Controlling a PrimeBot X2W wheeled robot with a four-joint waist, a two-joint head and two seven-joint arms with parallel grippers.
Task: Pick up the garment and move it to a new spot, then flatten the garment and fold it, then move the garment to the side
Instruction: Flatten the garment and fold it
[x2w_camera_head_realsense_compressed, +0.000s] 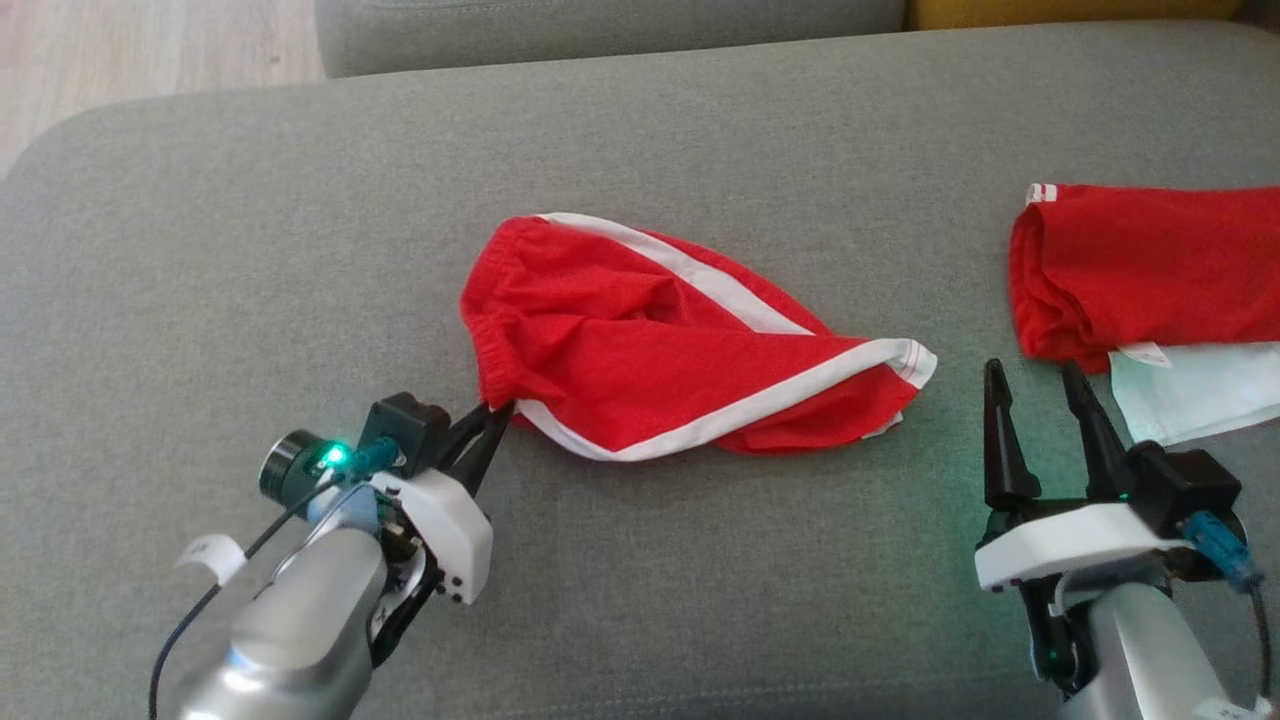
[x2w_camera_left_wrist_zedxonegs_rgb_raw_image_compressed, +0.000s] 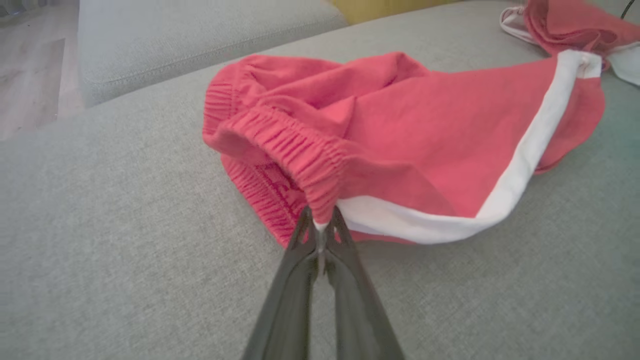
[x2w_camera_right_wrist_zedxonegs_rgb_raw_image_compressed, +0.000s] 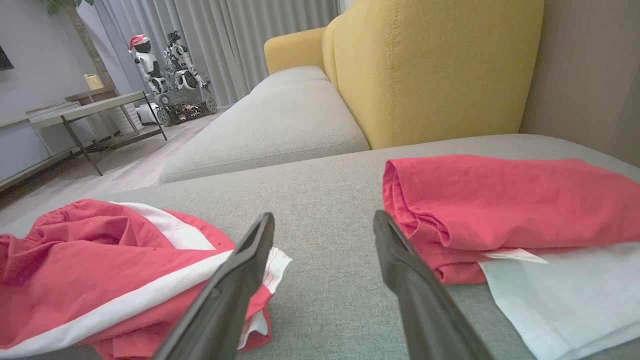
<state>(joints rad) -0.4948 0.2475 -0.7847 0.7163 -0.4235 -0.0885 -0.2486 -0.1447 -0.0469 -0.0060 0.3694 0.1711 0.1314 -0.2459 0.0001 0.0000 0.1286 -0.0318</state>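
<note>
Though crumpled, one garment (x2w_camera_head_realsense_compressed: 680, 340), two cloths (x2w_camera_head_realsense_compressed: 1140, 270).

A wide grey woven-fabric seat cushion (x2w_camera_head_realsense_compressed: 250, 250) spans the foreground. Toward its right side lies a folded red cloth (x2w_camera_head_realsense_compressed: 1150, 265), its near edge meeting a flat, pale mint-white cloth (x2w_camera_head_realsense_compressed: 1200, 395). Behind stands a second grey cushion (x2w_camera_right_wrist_zedxonegs_rgb_raw_image_compressed: 280, 120) beside a yellow upholstered backrest (x2w_camera_right_wrist_zedxonegs_rgb_raw_image_compressed: 430, 65). Farther off, on light wooden flooring (x2w_camera_head_realsense_compressed: 150, 50), a low grey table on thin dark legs (x2w_camera_right_wrist_zedxonegs_rgb_raw_image_compressed: 95, 107) sits near a white robot figure in a red cap (x2w_camera_right_wrist_zedxonegs_rgb_raw_image_compressed: 145, 57), before grey pleated curtains (x2w_camera_right_wrist_zedxonegs_rgb_raw_image_compressed: 240, 35).
</note>
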